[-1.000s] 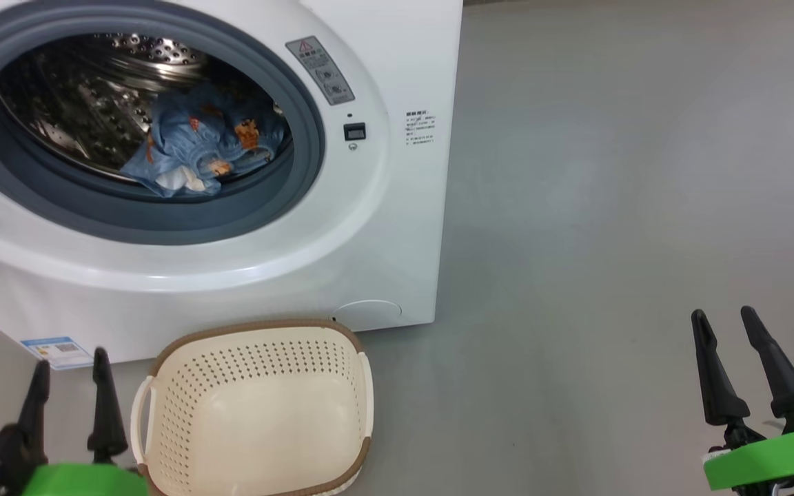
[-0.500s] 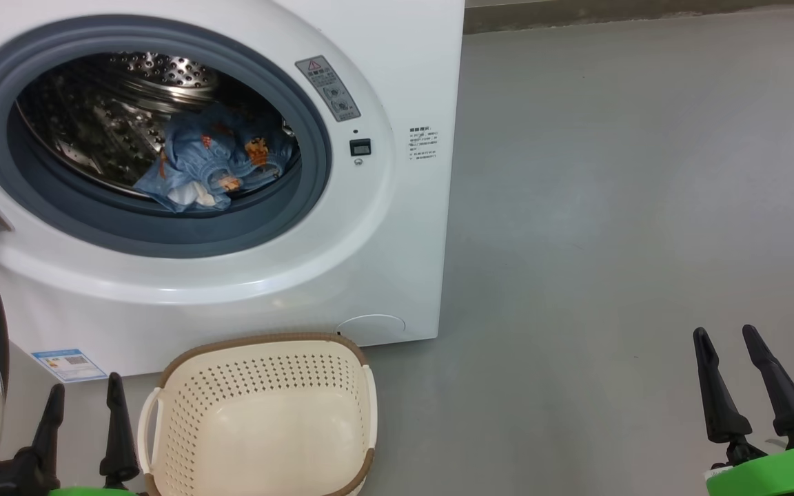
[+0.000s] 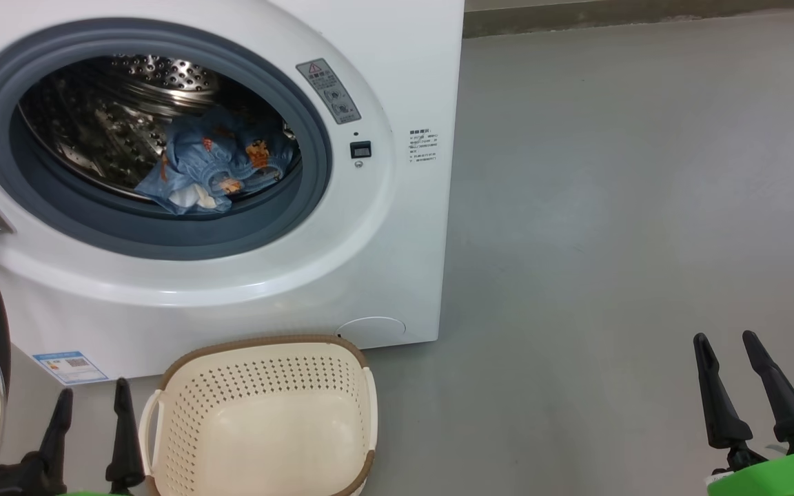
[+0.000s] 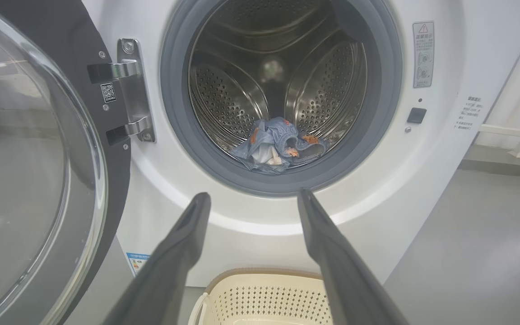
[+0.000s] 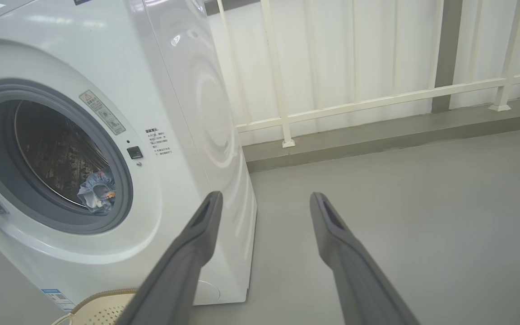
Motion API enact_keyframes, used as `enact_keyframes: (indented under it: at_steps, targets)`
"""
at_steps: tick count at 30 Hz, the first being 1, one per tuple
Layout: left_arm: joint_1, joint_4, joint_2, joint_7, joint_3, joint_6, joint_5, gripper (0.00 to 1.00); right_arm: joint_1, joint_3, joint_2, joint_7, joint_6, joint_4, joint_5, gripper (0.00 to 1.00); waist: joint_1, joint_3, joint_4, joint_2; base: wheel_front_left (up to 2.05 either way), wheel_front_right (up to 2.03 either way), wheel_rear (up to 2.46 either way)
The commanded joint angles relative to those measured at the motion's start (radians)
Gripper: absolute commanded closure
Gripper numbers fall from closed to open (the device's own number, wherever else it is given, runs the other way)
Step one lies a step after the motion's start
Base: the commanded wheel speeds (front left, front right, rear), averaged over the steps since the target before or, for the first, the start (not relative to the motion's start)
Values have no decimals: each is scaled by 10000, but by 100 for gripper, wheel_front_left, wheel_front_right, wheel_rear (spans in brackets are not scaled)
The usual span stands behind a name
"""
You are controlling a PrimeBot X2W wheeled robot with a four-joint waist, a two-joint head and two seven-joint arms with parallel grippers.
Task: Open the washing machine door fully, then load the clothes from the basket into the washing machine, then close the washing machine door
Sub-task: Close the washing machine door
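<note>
Washer (image 3: 397, 227) w/ red-triangle warning label (image 3: 328, 91), blue sticker (image 3: 69, 366); print unreadable. L pincer (image 3: 94, 394), R pincer (image 3: 725, 337) both wide.

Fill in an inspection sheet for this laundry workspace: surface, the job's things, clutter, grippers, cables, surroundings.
Surface: grey floor, smooth.
Job's things: washing machine door swung open on the left; clothes lying in the drum of the washing machine; basket on the floor in front of it, empty.
Clutter: nothing seen.
Grippers: left gripper open, holding nothing, beside the basket; right gripper open, holding nothing, over the floor.
Cables: nothing seen.
Surroundings: white railing beyond the machine.
</note>
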Motion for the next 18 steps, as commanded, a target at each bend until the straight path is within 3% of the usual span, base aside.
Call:
enact_keyframes:
  at_steps: [1,18]
  targets:
    - [-48,-151,253,-65,294,6,-27,0,-61,158,-279,-80,56,-259,82,0,0,4,-2,0,-3,3,0]
    - [-76,-337,289,-65,313,6,-170,0,-72,180,-262,-80,56,-301,85,0,0,106,46,0,-84,84,0]
